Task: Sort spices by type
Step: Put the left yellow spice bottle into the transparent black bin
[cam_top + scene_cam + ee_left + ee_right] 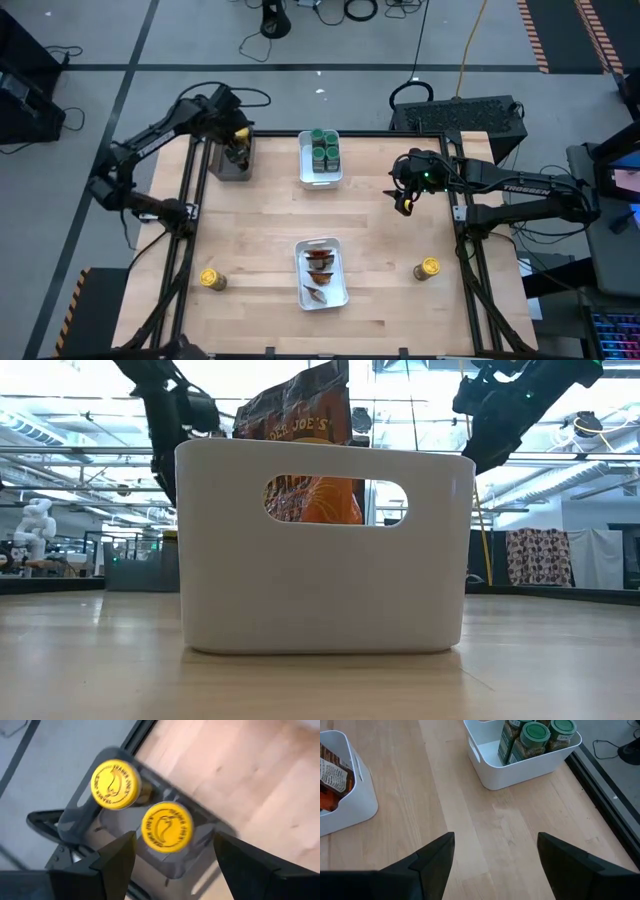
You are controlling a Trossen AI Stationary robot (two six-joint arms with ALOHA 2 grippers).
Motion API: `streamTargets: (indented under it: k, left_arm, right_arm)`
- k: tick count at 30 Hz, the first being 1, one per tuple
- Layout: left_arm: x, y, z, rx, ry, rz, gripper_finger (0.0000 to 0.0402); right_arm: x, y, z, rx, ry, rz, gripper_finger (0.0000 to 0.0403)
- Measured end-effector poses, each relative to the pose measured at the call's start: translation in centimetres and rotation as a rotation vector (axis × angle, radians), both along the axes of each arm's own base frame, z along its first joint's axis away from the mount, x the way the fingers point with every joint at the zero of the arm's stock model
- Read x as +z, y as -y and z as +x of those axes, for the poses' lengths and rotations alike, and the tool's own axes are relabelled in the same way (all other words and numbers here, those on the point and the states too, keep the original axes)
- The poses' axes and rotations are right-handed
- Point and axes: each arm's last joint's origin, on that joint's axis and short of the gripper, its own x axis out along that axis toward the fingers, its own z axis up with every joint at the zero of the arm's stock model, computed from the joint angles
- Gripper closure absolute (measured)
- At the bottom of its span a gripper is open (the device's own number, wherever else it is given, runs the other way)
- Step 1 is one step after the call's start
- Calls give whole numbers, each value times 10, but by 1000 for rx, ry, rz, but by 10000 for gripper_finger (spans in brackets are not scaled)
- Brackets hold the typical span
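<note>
- Your left gripper point(170, 857) hangs over the dark grey tray point(232, 165) at the far left of the tabletop point(260, 220). Its jaws stand wide and hold nothing, with one yellow-lidded jar point(166, 827) between them below.
- A second yellow jar point(115, 784) stands just beside the first one. If you go down here, I think a finger may knock it over.
- Your right gripper point(495, 855) hovers over bare wood, jaws wide and empty.
- The green-lidded jars point(324, 148) stand in the far white bin point(305, 170); the packets point(320, 265) lie in the near bin point(340, 290).
- Two loose jars wait: one point(210, 279) near left, one point(427, 268) near right.
</note>
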Motion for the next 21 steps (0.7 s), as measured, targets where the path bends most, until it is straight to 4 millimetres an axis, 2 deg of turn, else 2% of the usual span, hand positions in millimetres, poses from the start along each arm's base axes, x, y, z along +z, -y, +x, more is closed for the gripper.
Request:
streamTargets:
  k: [8,14,21]
  left_arm:
    - [31,33,-16,-44,187,-18,132]
    - [51,79,-17,-208,364,-130,132]
    - [62,133,-4,-327,429,-212,132]
  right_arm:
    - [0,0,0,-18,7,18,135]
    - [0,0,0,-17,13,17,135]
    - [3,0,2,-19,43,12,135]
